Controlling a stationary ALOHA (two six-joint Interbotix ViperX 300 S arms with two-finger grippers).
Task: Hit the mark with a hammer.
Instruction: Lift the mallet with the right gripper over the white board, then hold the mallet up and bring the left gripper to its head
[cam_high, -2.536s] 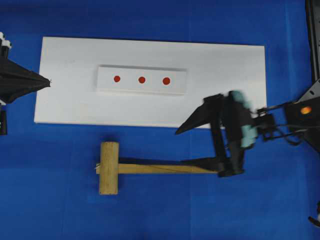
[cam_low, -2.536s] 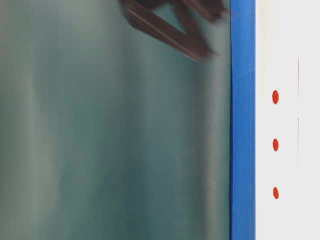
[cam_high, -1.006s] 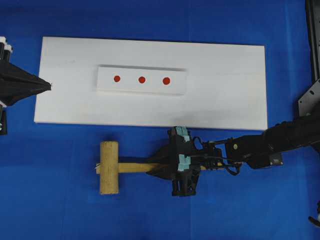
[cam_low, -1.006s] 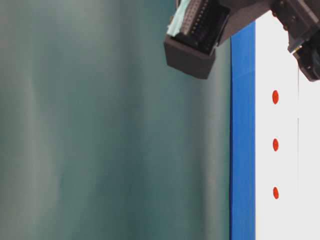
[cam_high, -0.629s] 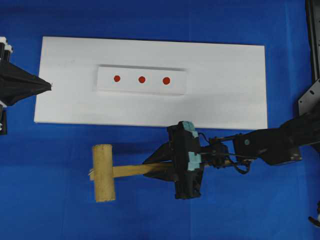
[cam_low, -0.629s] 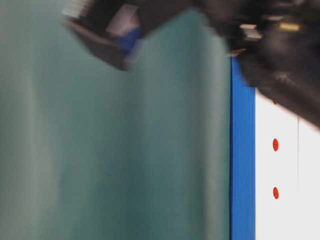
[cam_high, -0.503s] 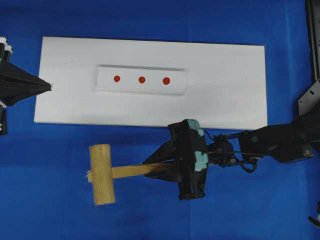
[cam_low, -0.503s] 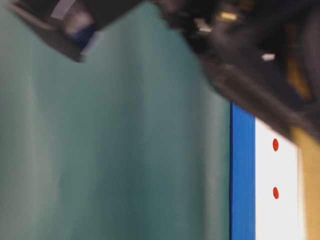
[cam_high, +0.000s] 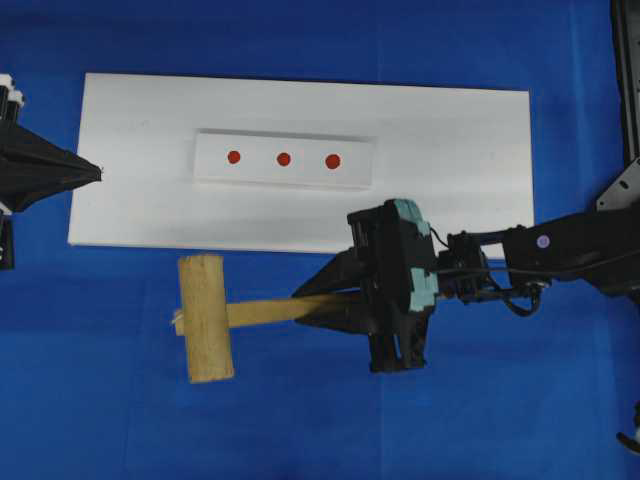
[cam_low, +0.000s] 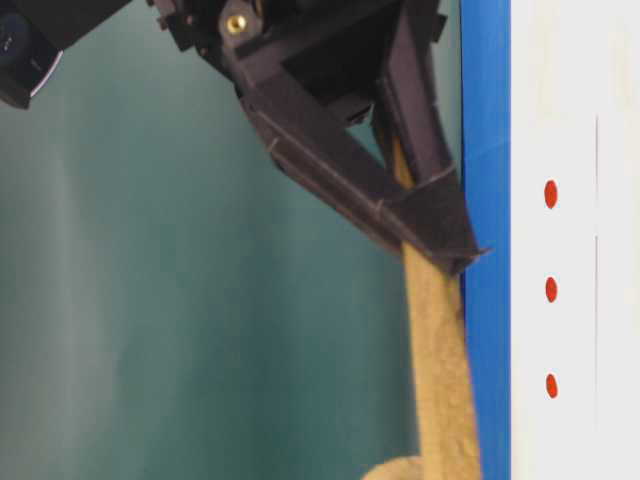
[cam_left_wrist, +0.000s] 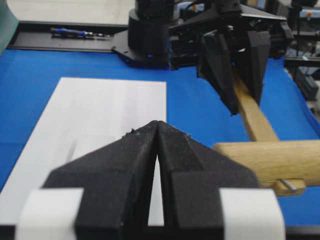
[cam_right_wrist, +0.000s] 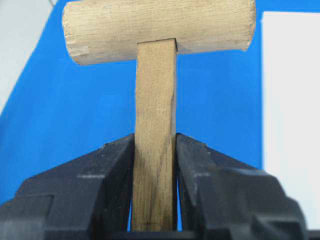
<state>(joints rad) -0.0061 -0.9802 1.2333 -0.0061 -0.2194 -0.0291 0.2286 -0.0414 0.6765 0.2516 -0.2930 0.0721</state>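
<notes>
The hammer is a light-wood mallet with its head (cam_high: 205, 318) at the left and its handle (cam_high: 262, 312) running right. My right gripper (cam_high: 306, 308) is shut on the handle about midway, well above the blue cloth and in front of the white board (cam_high: 450, 170). The right wrist view shows the handle (cam_right_wrist: 155, 125) clamped between the fingers (cam_right_wrist: 112, 160), with the head (cam_right_wrist: 160, 30) ahead. Three red marks (cam_high: 283, 159) sit in a row on a small white block (cam_high: 355, 165) on the board. My left gripper (cam_high: 95, 172) is shut and empty at the board's left edge.
The board lies on a blue cloth (cam_high: 300, 430). A black frame (cam_high: 628, 80) stands at the far right edge. In the left wrist view the hammer head (cam_left_wrist: 270, 160) and the right gripper (cam_left_wrist: 240, 95) are ahead to the right.
My right gripper came down, shut on the handle and raised the hammer. It has since moved right and toward the board, and the head has swung slightly.
</notes>
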